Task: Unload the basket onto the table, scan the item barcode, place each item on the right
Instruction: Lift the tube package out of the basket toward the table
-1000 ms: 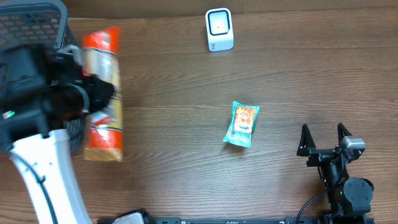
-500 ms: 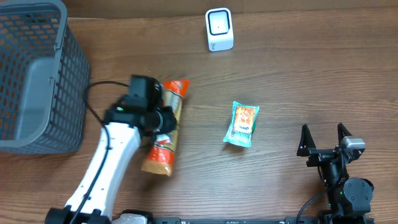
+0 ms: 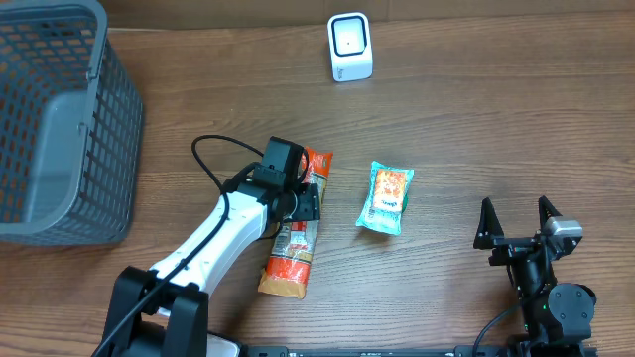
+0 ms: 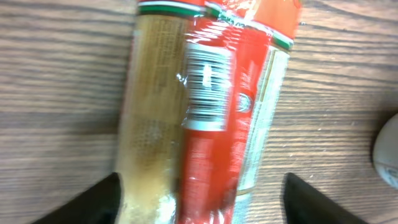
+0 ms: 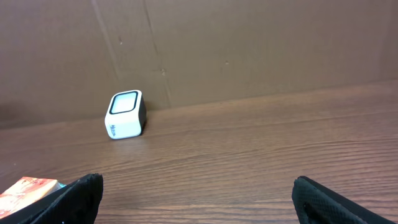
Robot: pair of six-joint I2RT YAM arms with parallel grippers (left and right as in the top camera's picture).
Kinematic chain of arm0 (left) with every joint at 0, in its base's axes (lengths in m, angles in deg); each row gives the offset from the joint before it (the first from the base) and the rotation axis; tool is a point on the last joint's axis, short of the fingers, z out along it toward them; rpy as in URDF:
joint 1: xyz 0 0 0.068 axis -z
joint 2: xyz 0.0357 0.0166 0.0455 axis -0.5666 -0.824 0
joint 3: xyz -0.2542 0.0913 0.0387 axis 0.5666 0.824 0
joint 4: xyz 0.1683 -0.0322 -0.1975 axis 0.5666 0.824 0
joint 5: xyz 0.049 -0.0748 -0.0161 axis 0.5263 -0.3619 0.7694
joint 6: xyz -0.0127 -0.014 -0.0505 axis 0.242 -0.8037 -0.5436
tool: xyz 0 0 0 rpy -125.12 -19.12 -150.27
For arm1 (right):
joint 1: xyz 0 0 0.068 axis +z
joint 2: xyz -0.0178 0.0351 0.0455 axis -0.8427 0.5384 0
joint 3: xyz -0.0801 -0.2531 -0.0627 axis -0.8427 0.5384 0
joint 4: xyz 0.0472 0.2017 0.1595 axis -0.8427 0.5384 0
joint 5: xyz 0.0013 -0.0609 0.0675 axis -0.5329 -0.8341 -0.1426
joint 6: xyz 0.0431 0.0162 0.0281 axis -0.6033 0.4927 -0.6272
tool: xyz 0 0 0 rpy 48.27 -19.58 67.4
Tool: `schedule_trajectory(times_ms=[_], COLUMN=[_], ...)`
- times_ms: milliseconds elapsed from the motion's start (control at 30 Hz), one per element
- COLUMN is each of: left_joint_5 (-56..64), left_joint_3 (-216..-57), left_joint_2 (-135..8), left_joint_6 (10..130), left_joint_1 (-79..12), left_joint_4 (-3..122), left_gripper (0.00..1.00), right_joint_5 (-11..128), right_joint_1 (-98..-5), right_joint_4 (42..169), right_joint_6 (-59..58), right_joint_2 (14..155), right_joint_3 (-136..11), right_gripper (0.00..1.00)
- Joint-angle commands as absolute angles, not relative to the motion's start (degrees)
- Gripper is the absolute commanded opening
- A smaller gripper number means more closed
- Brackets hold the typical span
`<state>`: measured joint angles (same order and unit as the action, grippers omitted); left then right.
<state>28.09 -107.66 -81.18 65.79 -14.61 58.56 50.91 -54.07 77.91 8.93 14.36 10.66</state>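
Observation:
The item, a long red and tan packet, lies flat on the table left of centre. Its barcode faces up in the left wrist view, where the packet fills the frame. My left gripper hovers over the packet's upper half. Its jaws are open and straddle the packet, the right finger clear of it. The white scanner stands at the back of the table and shows again as the scanner in the right wrist view. My right gripper rests open and empty at the front right, its fingers wide apart around bare wood.
A small teal snack packet lies just right of the item, its corner visible to the right wrist camera. A grey mesh basket stands at the back left. A brown wall runs behind the scanner.
My left arm carried the packet from beside the basket to the table's middle, set it down, and its jaws opened off it. The right arm stayed still.

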Motion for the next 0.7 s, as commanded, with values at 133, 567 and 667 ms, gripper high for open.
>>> schedule_trajectory(times_ms=[133,567,667], left_joint_5=[25.99,30.8,33.09], left_joint_3=[-110.26,-124.18,-124.68], left_joint_2=[-82.08,-82.06,-82.06], left_joint_6=[70.25,74.27,74.62], left_joint_1=[-14.28,-14.72,-14.81], left_joint_4=[59.66,75.74,78.32], left_gripper=[1.0,0.94,0.63], right_joint_5=[51.24,51.24,51.24], right_joint_1=[-54.4,-54.4,-54.4], right_joint_4=[77.56,77.56,77.54], right_joint_6=[8.75,8.75,8.75], right_joint_2=[13.9,13.9,13.9], right_joint_3=[11.27,11.27,11.27], right_gripper=[1.0,1.0,1.0])
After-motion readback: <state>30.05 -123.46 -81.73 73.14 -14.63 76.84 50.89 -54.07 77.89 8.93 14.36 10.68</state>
